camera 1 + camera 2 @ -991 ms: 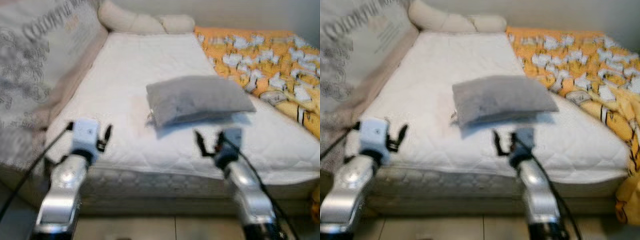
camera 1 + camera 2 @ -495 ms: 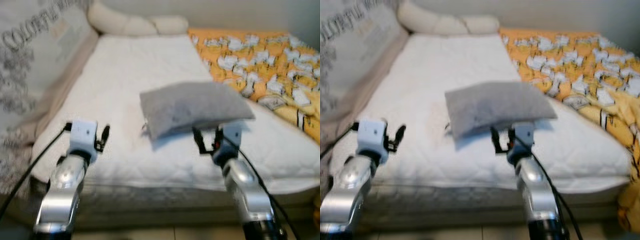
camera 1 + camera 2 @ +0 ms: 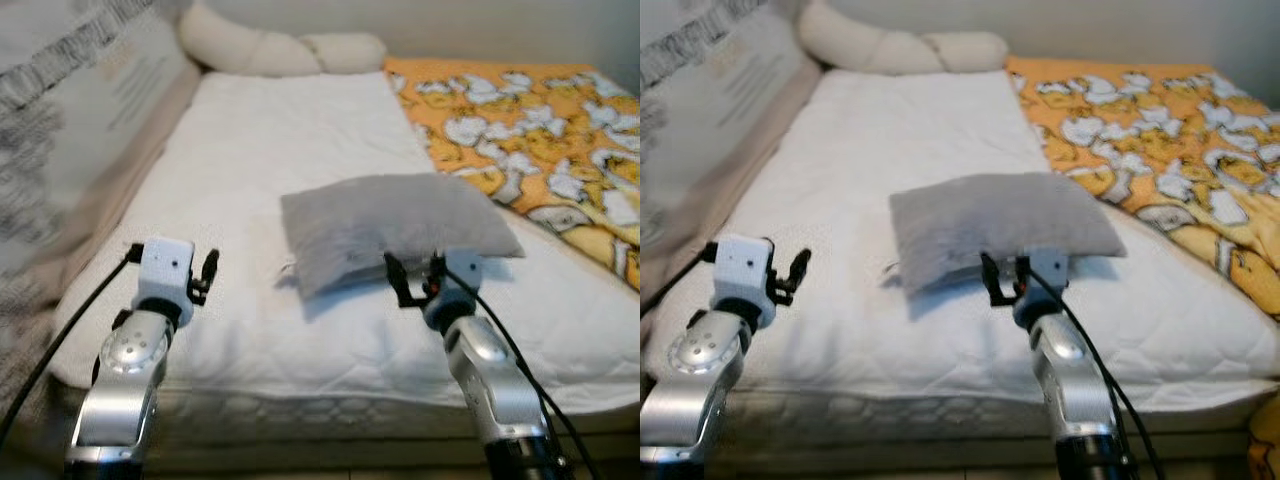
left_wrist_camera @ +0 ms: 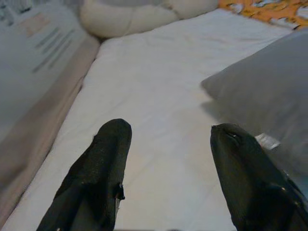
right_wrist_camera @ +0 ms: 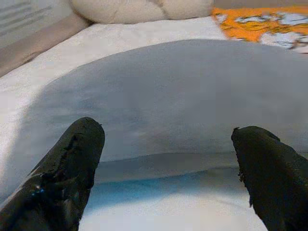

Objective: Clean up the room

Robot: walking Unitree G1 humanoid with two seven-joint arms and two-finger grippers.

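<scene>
- The bed's white mattress (image 3: 300, 140) lies bare, with an orange duck-print blanket (image 3: 530, 110) on its right side and cream bolsters (image 3: 270, 50) at the far end.
- A grey pillow (image 3: 395, 228) lies mid-mattress, towards the near edge.
- The step appears to be reaching for this pillow: the right gripper (image 3: 415, 278) hovers spread wide at its near edge; next it likely must advance and pinch.
- The left gripper (image 4: 168, 159), fingers apart, waits left of the pillow, empty.

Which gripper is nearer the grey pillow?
The right. The right gripper, fingers open, is at the near edge of the grey pillow. The left gripper, also open, hovers over bare mattress off the pillow's left side.
</scene>
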